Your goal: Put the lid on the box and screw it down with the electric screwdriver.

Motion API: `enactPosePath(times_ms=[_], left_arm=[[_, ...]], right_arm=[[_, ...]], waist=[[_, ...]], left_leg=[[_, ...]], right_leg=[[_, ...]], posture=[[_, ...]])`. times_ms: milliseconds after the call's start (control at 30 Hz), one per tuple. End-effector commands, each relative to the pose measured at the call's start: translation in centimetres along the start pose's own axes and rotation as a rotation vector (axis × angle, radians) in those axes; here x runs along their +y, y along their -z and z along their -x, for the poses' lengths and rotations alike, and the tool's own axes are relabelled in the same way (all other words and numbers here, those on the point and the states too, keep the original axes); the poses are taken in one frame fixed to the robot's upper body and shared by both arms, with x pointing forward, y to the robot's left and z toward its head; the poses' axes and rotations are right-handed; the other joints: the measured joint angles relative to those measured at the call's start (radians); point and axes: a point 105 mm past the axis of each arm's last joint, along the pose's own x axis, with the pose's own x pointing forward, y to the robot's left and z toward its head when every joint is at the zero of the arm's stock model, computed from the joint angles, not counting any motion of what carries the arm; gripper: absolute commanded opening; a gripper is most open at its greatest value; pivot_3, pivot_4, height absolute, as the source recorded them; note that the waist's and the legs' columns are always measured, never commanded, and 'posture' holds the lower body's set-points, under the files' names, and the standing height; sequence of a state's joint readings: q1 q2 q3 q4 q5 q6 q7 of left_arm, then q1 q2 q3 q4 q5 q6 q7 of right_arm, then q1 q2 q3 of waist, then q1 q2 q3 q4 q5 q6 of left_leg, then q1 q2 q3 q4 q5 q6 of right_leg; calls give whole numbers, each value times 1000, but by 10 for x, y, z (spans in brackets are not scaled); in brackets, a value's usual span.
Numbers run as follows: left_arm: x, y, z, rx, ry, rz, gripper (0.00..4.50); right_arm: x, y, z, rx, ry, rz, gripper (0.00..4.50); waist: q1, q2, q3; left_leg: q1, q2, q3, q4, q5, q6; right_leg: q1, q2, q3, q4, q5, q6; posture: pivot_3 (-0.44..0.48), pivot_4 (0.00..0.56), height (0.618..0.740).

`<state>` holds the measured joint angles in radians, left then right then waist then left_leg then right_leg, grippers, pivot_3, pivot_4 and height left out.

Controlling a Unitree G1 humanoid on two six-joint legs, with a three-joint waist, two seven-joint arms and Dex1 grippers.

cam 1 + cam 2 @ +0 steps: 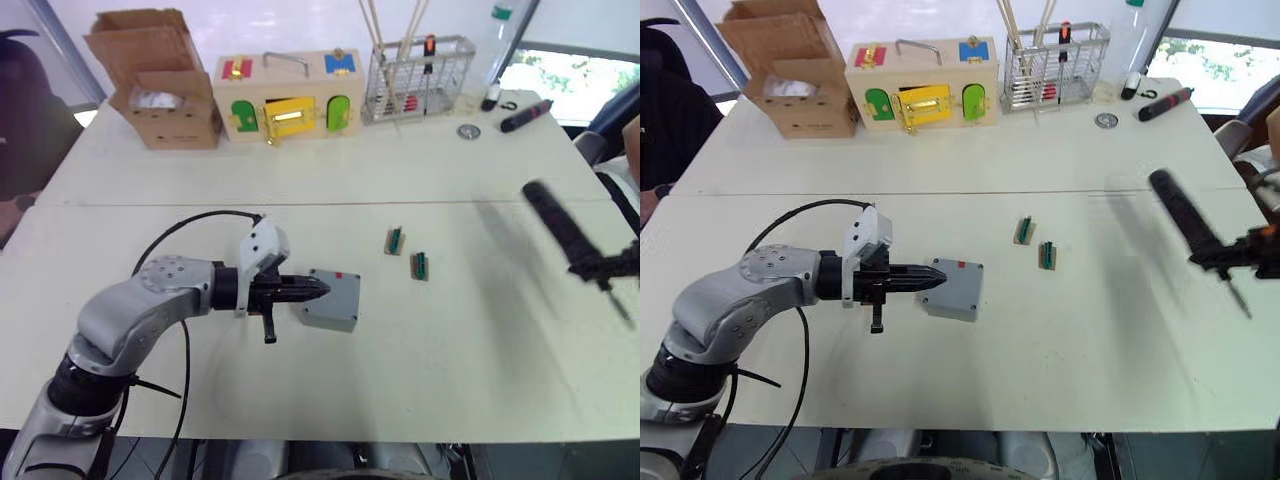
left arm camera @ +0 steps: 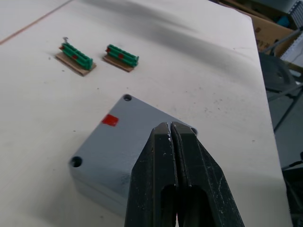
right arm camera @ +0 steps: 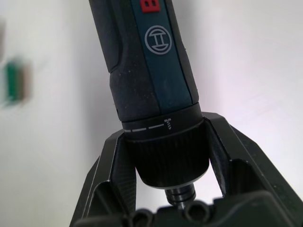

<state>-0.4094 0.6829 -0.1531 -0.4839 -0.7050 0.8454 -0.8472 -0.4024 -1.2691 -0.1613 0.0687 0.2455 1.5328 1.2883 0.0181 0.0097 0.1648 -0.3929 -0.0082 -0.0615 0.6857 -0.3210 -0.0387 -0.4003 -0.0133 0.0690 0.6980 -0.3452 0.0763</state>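
On the near half of the worktop (image 1: 480, 380), the box (image 1: 335, 300) lies with the lid (image 2: 128, 137) already seated on it, its red mark facing up and the corner holes showing in the left wrist view. The left gripper (image 1: 318, 289) has its two fingers pressed together, holding nothing, with the tips in the air several centimetres above the left part of the lid. Well apart, out to the right, the right gripper (image 3: 163, 156) is clamped around the collar of the electric screwdriver (image 1: 565, 232), which hangs tilted in the air with its thin bit (image 1: 618, 303) pointing down toward the worktop.

Two small green parts (image 1: 408, 253) lie between the box and the screwdriver. A cardboard box (image 1: 160, 85), a wooden box with coloured doors (image 1: 290, 97) and a wire basket (image 1: 418, 78) stand along the far edge.

The risks from here are these, as I judge it. The box looks light, so if the bit lands off a corner hole it could push the box sideways or shift the lid. A tilted bit may skid out of the hole or jam a screw. No screws are visible in the holes, so driving may do nothing. The left fingers above the lid could also block the nearest corner.
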Motion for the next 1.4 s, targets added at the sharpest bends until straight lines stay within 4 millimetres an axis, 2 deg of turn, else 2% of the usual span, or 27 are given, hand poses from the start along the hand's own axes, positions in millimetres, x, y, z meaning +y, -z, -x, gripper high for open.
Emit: enactPosePath(times_ms=[33,233,500,533,700,900,1067,1200,1400], left_arm=[[0,-8,-1,-20,12,-48,0],[-4,-7,1,-1,65,-65,0],[2,-6,0,23,91,-105,0],[2,-6,0,21,91,-104,0],[2,-6,-2,10,84,-99,0],[2,-7,-2,0,63,-85,0],[1,-7,-4,-10,51,-80,0],[2,-7,-6,-18,34,-77,0],[-2,-5,-6,-31,12,-56,0]], right_arm=[[20,6,0,-108,-31,31,1730],[25,30,-18,-150,21,32,1730],[20,33,-33,-117,99,5,1730],[20,34,-35,-103,103,6,2795],[21,38,-44,-48,126,23,4452],[22,30,-37,20,121,82,4452],[23,33,-37,137,50,142,4452],[17,37,-45,193,38,133,4452],[19,34,-59,221,32,153,4452]], waist=[[3,-1,0],[-7,-1,0],[-15,-1,0],[-15,-1,0],[-14,-4,-1],[-11,-7,-1],[-12,-7,-1],[-13,-8,-1],[-22,-20,-5]], left_leg=[[0,-1,0,0,0,0],[1,-2,1,2,0,0],[2,0,1,1,0,0],[2,0,1,1,0,0],[2,0,1,1,0,0],[2,0,1,1,0,0],[2,0,1,1,0,0],[2,0,1,1,0,0],[3,1,0,1,0,0]], right_leg=[[1,-1,0,0,0,0],[1,-1,1,1,0,0],[2,1,1,1,0,0],[2,1,1,1,0,0],[2,1,1,1,0,0],[3,0,1,0,0,0],[2,0,1,0,0,0],[2,0,1,0,0,0],[3,1,1,0,0,0]], posture=[[0,150,740],[0,150,740],[0,150,740],[0,150,740],[0,150,740],[0,150,740],[0,150,740],[0,150,740],[0,150,740]])
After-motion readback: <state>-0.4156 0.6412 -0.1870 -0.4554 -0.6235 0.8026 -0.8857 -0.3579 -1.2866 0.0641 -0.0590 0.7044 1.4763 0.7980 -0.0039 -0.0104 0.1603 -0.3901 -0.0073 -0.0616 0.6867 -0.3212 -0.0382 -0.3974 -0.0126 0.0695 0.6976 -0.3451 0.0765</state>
